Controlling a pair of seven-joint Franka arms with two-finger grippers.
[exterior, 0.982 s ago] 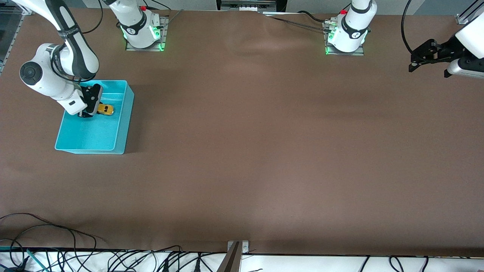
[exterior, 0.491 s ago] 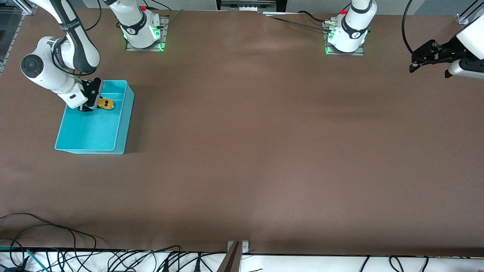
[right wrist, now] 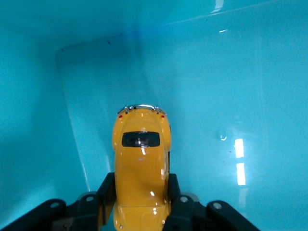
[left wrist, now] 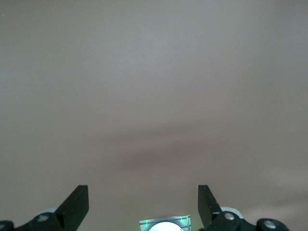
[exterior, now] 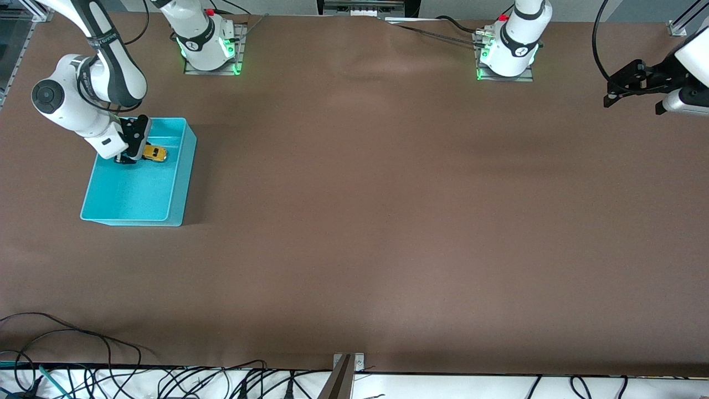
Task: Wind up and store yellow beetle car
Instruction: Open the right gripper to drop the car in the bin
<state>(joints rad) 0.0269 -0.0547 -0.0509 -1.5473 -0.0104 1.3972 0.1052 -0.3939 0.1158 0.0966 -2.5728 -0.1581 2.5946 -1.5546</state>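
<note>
Sitting on the brown table (exterior: 354, 221) near the right arm's end is a cyan bin (exterior: 133, 194). Down inside the bin, the right gripper (exterior: 128, 158) has its two fingers (right wrist: 107, 192) squeezed on the sides of the yellow beetle car (right wrist: 141, 168), low in the bin's part that lies farther from the front camera. Up over the table at its own end, the left gripper (left wrist: 143, 204) waits with its fingers spread wide and nothing between them
</note>
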